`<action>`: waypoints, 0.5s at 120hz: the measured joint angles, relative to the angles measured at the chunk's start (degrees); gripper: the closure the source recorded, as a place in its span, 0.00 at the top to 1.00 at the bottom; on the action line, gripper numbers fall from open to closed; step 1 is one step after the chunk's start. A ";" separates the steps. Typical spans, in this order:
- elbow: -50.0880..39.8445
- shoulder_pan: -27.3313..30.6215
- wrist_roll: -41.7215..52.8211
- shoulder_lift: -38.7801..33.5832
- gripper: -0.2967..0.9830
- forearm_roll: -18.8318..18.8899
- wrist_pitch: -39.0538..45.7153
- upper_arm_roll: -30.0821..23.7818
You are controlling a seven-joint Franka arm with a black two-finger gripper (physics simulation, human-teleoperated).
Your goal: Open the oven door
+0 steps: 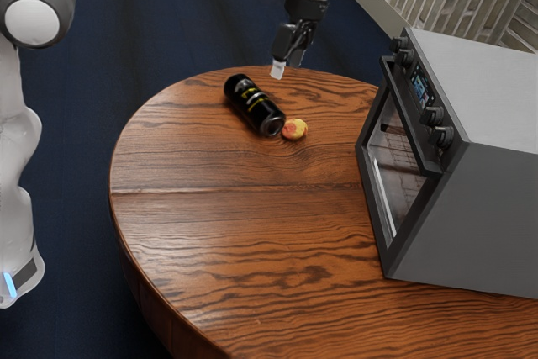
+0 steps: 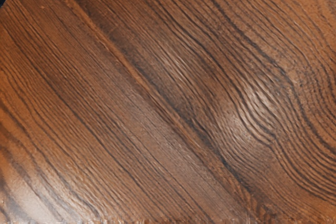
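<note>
Same tabletop (image 1: 235,237) in both views

Dk.-framed glass oven door (image 1: 395,176), upright, looks shut, front of gray oven (image 1: 479,216)

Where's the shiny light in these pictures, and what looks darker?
Wrist view: whitish glare patches lie on the table. Exterior view: pale streaks show in the oven door, and the oven's top looks brighter than its grey side.
</note>
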 joint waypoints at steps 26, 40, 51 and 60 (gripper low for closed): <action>0.21 -10.15 -2.37 -6.83 0.77 -0.13 -0.11 -1.99; 0.18 -8.98 -3.55 -13.90 0.77 -0.10 -2.61 -4.93; 0.04 -9.69 -2.35 -14.96 0.77 -0.08 -4.18 -6.05; -1.02 -9.32 0.50 -15.88 0.77 -0.09 -3.54 -7.82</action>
